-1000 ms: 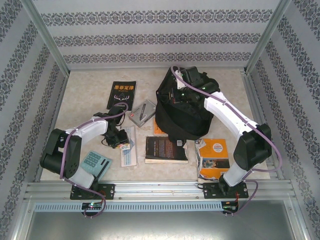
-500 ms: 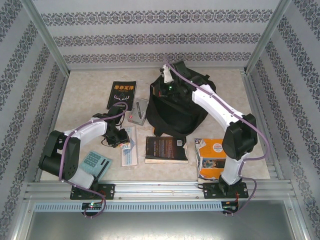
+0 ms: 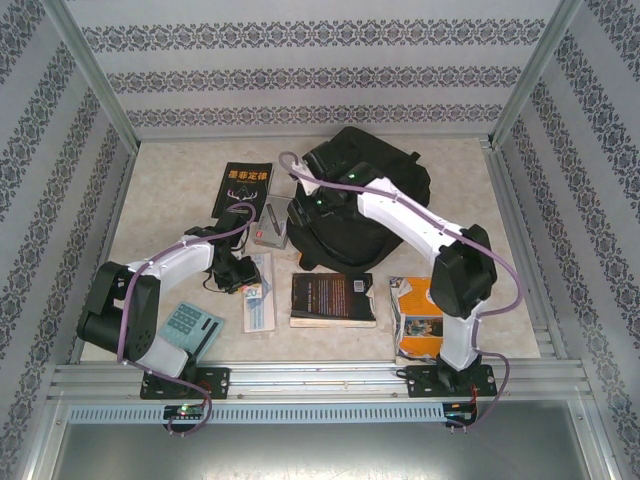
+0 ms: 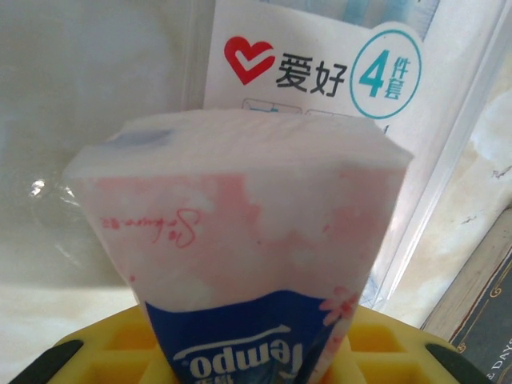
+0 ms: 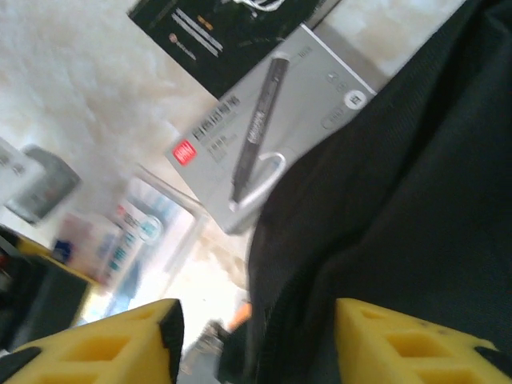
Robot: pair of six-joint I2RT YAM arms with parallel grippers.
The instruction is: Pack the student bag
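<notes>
Tempo tissue pack [image 4: 240, 240] is gripped by left gripper [image 4: 252, 364] for packing.
At student bag [image 5: 400, 200] left edge, right gripper [image 5: 256, 344] is held open, prob. to spread it.

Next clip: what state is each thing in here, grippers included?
bag: slumped on the table; zip state unclear.
left gripper: shut on tissue pack.
tissue pack: gripped at one end, wrapper intact.
right gripper: open, over the bag's edge.
pen box: closed, flat beside the bag.
middle book: closed, flat.
far book: closed, flat.
</notes>
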